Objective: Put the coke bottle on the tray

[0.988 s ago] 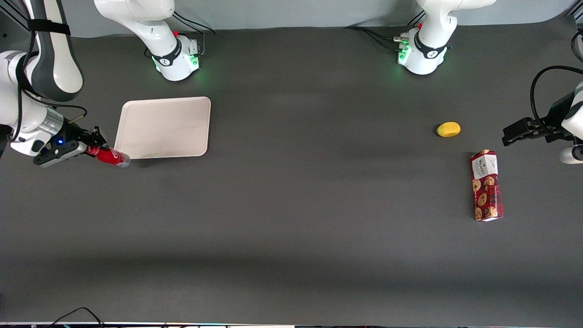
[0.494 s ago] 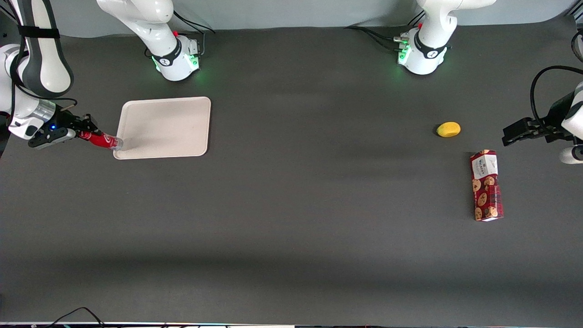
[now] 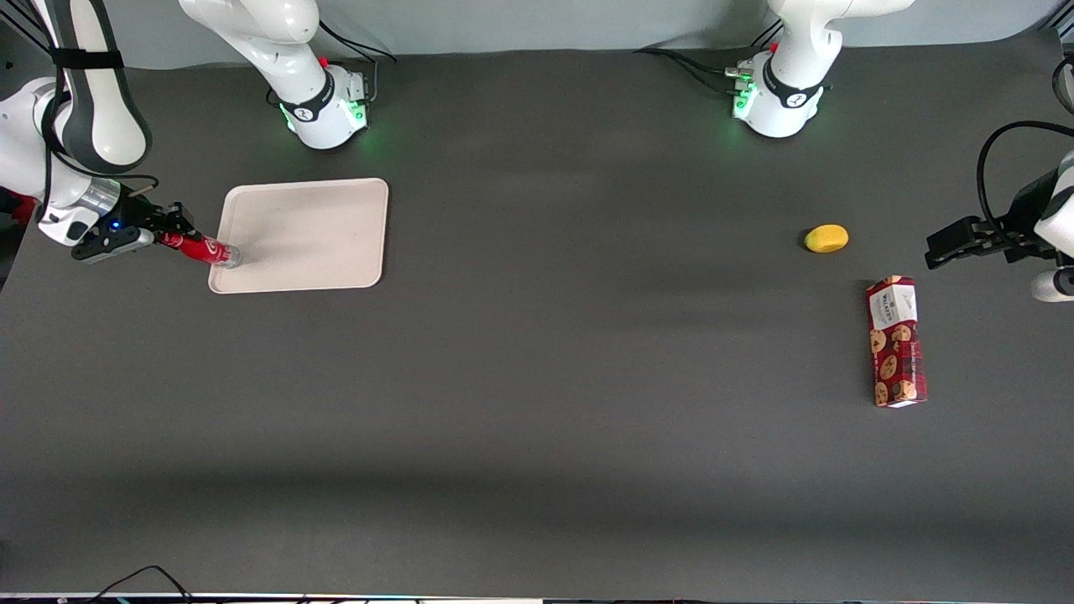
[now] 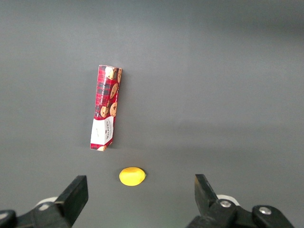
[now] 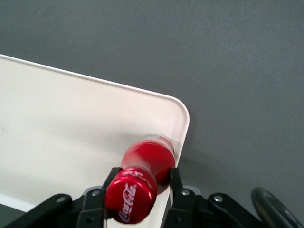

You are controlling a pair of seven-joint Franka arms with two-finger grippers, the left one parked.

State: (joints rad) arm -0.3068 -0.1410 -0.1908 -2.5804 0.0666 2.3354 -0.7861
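Coke bottle (image 3: 201, 249): you hold it pinched at the neck in the gripper (image 3: 174, 239), base now over the tray (image 3: 319, 226) edge nearest the working arm; half a second ago it sat higher, at the corner. Tray: unmoved. From the tray, at 3 o'clock well apart toward the parked arm's end, yellow fruit (image 3: 826, 238); cookie box (image 3: 896, 341) at its 5 o'clock, both unchanged.

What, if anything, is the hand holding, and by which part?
The hand holds the coke bottle near its capped top, over the tray corner.
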